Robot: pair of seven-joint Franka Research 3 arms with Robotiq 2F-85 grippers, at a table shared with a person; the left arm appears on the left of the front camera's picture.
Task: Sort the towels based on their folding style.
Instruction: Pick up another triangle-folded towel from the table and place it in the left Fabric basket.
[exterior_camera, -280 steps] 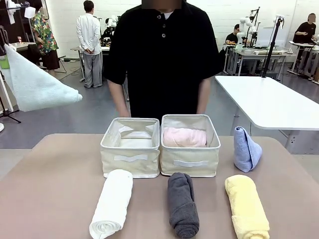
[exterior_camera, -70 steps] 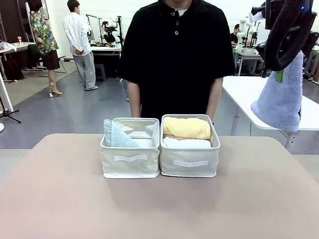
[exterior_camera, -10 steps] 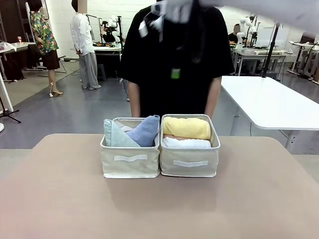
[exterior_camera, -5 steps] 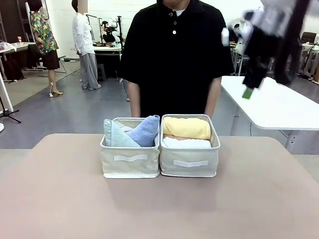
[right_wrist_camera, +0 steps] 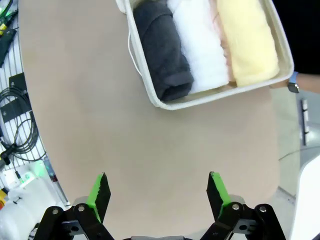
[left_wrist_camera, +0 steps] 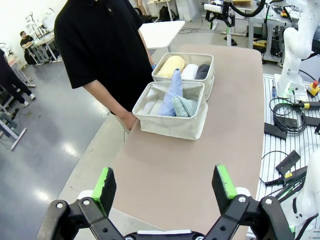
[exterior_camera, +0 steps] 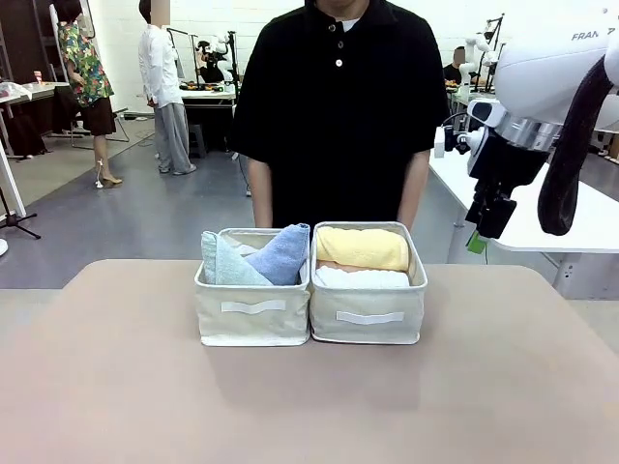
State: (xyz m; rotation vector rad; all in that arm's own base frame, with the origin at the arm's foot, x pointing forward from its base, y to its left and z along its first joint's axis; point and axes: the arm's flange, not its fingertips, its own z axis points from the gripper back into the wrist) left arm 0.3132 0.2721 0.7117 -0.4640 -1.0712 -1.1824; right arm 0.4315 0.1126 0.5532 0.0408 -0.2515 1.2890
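Two cream bins stand side by side mid-table. The left bin (exterior_camera: 253, 319) holds the folded pale mint towel (exterior_camera: 227, 266) and light blue towel (exterior_camera: 282, 253). In the right bin (exterior_camera: 368, 324) lie the rolled yellow towel (exterior_camera: 363, 247) and white towel (exterior_camera: 363, 278). From above, the right wrist view adds the dark grey roll (right_wrist_camera: 162, 50) and a sliver of the pink roll (right_wrist_camera: 221, 47). My right gripper (exterior_camera: 479, 237) hangs open and empty, high to the right of the bins, and its own view (right_wrist_camera: 157, 189) has it over bare table. My left gripper (left_wrist_camera: 164, 181) is open and empty, well back from the bins.
A person in a black shirt (exterior_camera: 338, 106) stands at the table's far edge right behind the bins. The beige tabletop (exterior_camera: 309, 406) is bare around the bins. A white table (exterior_camera: 542, 198) stands behind at the right. Cables and boxes (left_wrist_camera: 285, 125) lie beside the table.
The light blue towel, earlier hanging from my right gripper, now lies in the left bin. In the last second my right arm has swung from above the bins to the right and lower.
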